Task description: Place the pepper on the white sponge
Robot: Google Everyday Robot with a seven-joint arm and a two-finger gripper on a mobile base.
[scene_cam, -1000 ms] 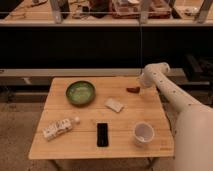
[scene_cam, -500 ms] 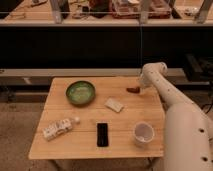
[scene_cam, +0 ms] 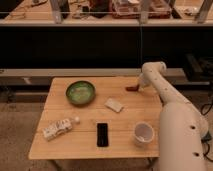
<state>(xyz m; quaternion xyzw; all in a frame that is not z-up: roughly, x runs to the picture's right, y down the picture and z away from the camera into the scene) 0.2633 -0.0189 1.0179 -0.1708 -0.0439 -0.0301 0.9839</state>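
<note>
I see the gripper (scene_cam: 138, 86) low near the bench's far right corner, right at the red pepper (scene_cam: 131, 88); I cannot tell whether it grips it. The white sponge (scene_cam: 114, 104) lies mid-bench, apart from the pepper, near the green bowl (scene_cam: 80, 92).

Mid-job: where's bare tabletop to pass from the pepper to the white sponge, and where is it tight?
Bare wood lies between the pepper and the white sponge, and between the sponge and the white cup. Tight: the far right edge, where the gripper sits by the pepper, and the near row of bottle, phone and cup.
</note>
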